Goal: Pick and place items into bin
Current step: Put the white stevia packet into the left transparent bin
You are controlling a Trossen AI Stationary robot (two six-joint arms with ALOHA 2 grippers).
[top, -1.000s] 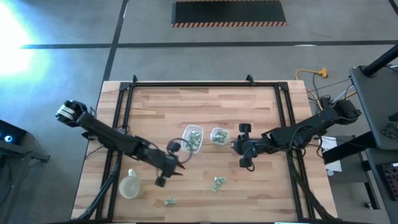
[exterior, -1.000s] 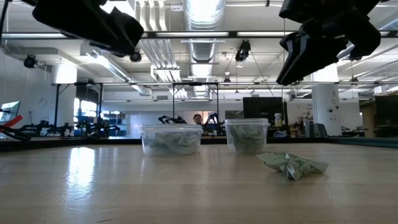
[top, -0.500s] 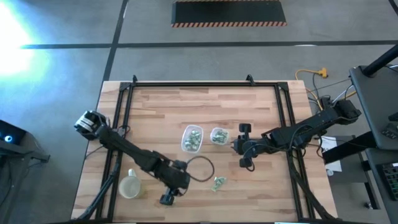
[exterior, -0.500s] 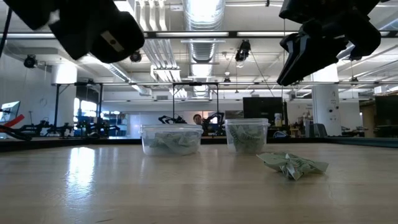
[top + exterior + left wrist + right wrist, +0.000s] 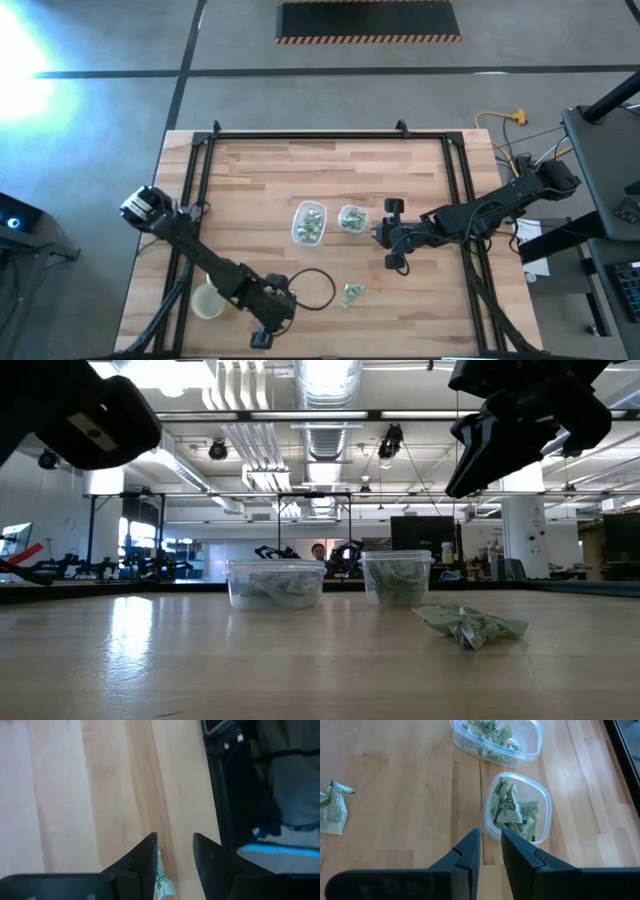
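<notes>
1. Left claw (image 5: pixel 172 857) sits parted over a wrapped item (image 5: pixel 162 881) at the surface's near edge — a sloppy pinch could flick it off.
2. Right claw (image 5: pixel 490 847) (fingers parted, empty) hovers by the small bin (image 5: pixel 517 812) — could bump it.

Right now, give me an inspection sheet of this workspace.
Surface: wooden table, dark frame rails.
Job's things: two clear tubs, larger and smaller, both holding green-white packets; loose packets nearer the front; one packet by the left fingers.
Clutter: round pale cup.
Grippers: left gripper open, low at the front edge; right gripper slightly apart, empty, above the smaller tub.
Cables: black loop on the left arm; yellow cable on the floor.
Surroundings: striped floor mat.
</notes>
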